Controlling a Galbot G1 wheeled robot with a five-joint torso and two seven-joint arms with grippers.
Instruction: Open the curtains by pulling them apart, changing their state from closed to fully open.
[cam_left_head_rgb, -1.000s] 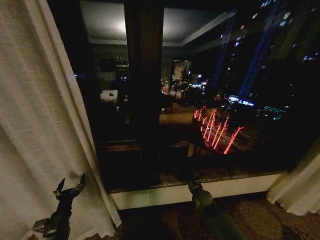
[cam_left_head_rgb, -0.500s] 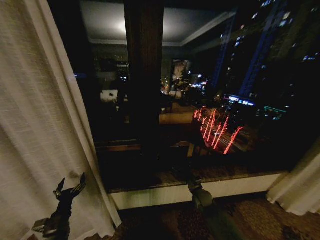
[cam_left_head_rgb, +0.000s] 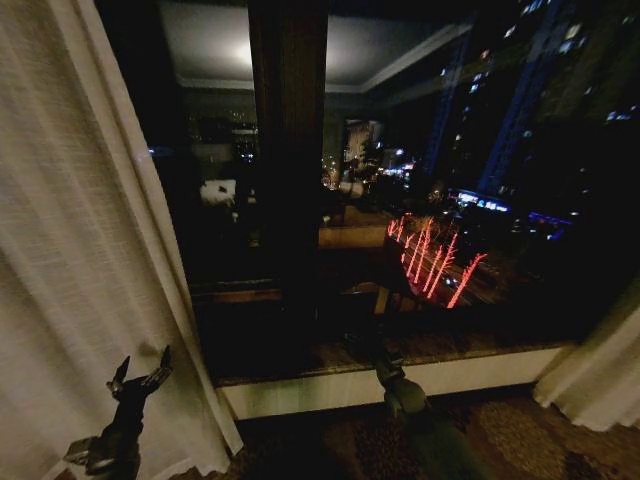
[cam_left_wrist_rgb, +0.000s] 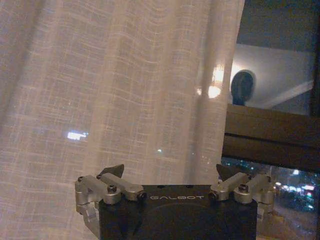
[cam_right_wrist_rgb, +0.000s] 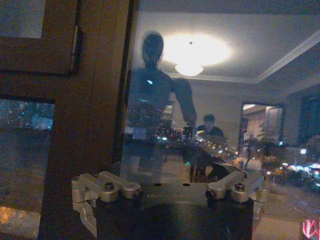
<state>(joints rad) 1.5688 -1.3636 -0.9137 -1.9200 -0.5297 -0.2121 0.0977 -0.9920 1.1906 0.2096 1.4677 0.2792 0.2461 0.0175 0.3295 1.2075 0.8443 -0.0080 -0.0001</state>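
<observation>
The curtains stand apart. One sheer cream panel (cam_left_head_rgb: 70, 250) hangs along the left side, and the other (cam_left_head_rgb: 600, 370) is bunched at the far lower right. My left gripper (cam_left_head_rgb: 140, 377) is low in front of the left panel's inner edge, open with nothing between its fingers. In the left wrist view the same gripper (cam_left_wrist_rgb: 170, 172) faces the sheer fabric (cam_left_wrist_rgb: 125, 90) from a short distance, not touching it. My right gripper (cam_left_head_rgb: 383, 365) is held low at the middle, before the window sill. In the right wrist view this gripper (cam_right_wrist_rgb: 175, 177) has its jaws spread wide and holds nothing.
Dark window glass (cam_left_head_rgb: 450, 180) spans the gap between the panels, split by a wooden post (cam_left_head_rgb: 288, 150). A pale sill (cam_left_head_rgb: 330, 392) runs below it, above patterned carpet (cam_left_head_rgb: 520, 440). The wooden frame (cam_right_wrist_rgb: 95, 100) stands close to the right gripper, and the glass reflects the room.
</observation>
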